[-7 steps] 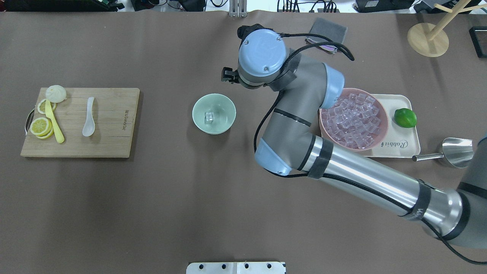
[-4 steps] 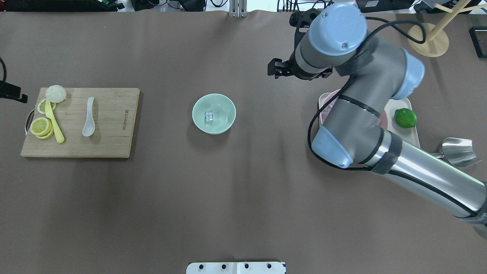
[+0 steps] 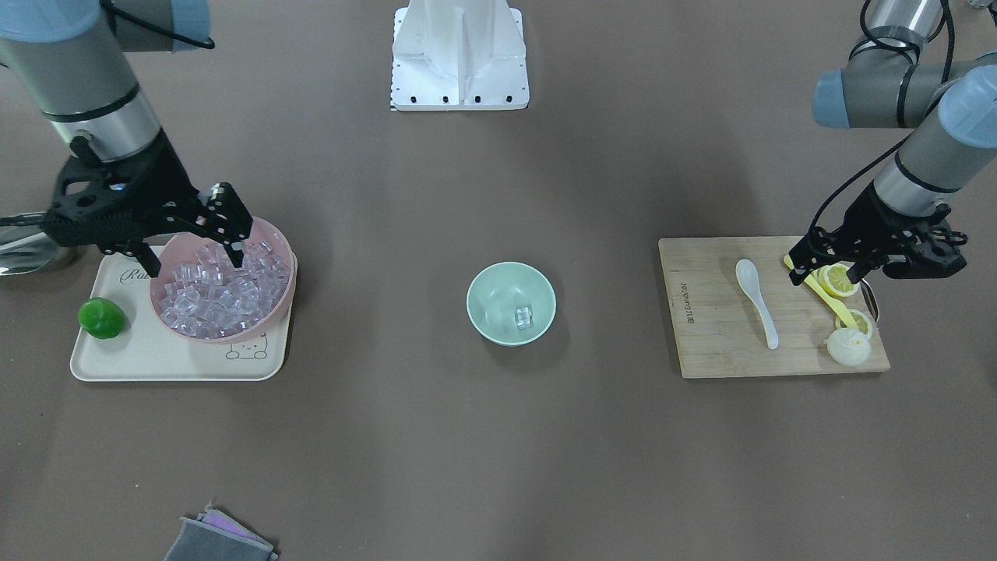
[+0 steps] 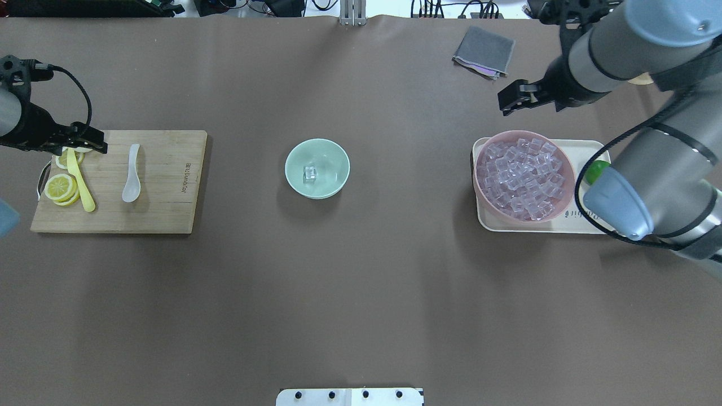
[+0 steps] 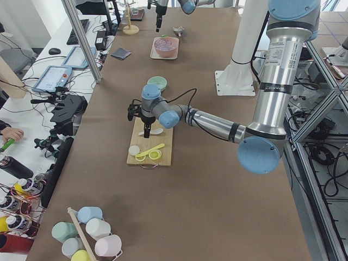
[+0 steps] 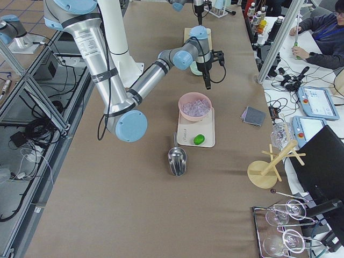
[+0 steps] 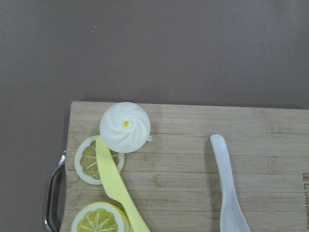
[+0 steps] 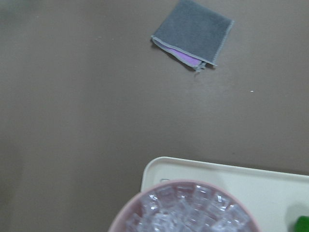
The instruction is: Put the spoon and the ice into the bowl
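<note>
Now we log ice (image 4: 309,173) inside bowl (image 4: 333,155); spoon (image 4: 131,180) lies on board (image 4: 169,208), the bowl's 9 o'clock overhead. The tray (image 4: 586,226) reads "Rabbit". The right gripper (image 3: 195,253) is spread; so is the left gripper (image 4: 84,145).

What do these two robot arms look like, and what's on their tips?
The left arm and right arm match: jointed tubes of shiny silver and matte grey, with round pale-blue caps at the joints. A loose black cable runs along each. The left end effector and right end effector are black, open-framed two-finger claws.
</note>
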You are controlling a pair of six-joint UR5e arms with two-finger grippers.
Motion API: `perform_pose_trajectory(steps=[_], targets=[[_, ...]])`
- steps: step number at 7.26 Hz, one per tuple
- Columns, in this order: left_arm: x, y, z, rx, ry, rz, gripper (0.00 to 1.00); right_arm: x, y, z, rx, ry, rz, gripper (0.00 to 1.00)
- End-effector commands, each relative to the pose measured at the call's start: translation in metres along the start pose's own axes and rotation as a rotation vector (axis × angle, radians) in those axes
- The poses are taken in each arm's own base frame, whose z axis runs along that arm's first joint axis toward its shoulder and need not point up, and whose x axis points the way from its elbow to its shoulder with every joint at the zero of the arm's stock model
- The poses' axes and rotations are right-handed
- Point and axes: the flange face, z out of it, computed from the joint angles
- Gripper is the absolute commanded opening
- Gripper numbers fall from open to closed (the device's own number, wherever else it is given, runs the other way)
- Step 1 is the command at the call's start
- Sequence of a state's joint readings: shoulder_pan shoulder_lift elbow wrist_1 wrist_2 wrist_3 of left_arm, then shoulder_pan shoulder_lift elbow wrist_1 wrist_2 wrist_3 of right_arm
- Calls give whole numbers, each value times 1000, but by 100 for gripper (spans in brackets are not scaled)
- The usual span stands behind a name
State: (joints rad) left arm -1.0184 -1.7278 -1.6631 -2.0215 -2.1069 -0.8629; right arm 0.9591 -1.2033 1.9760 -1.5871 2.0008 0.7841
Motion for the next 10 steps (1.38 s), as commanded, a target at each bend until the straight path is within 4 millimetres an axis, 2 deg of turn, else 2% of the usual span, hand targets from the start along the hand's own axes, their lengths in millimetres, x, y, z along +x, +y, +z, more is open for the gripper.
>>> perform_pose_trajectory(steps=[1, 2, 3, 4, 5, 7, 8, 9, 10], targets=[[22, -15, 25, 3, -24, 12, 97, 97, 9, -28, -45, -15, -67, 99], [26, -18, 28, 7, -26, 15, 93, 154, 15, -40, -57, -9, -104, 99], [27, -16, 32, 0, -29, 16, 88, 196, 23, -48, -69, -3, -138, 99], [33, -16, 33, -2, -24, 21, 84, 226, 32, -52, -80, -4, -153, 99], [32, -16, 35, -4, -26, -2, 79, 252, 41, -59, -85, -10, -166, 99], [44, -6, 49, 8, -52, -6, 78, 312, 70, -65, -107, -16, -172, 99], [47, -2, 54, 3, -56, -13, 77, 335, 84, -66, -116, 0, -166, 100], [46, 1, 64, 10, -67, -5, 75, 350, 99, -65, -129, 8, -151, 100], [36, 4, 84, 20, -66, 3, 74, 360, 108, -66, -133, 24, -126, 100]])
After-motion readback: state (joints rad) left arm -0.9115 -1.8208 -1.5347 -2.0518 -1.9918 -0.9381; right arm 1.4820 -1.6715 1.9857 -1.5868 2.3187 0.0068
